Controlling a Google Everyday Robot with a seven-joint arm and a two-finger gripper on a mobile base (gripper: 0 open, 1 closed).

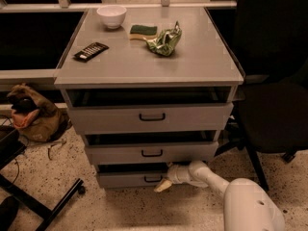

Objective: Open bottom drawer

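The bottom drawer (127, 179) is the lowest grey front of the grey cabinet (149, 66), low in the camera view, with a small dark loop handle (153, 178) at its centre. It stands a little way out, with a dark gap above it. My gripper (162, 185) is at the end of the white arm (211, 177) that reaches in from the lower right. It sits right at the handle, its pale tip just below and to the right of it.
The middle drawer (152, 153) and top drawer (152, 117) sit above. On the cabinet top lie a white bowl (111, 16), a sponge (143, 31), a green bag (165, 41) and a black remote (91, 51). A black chair (276, 105) stands right, a brown bag (31, 112) left.
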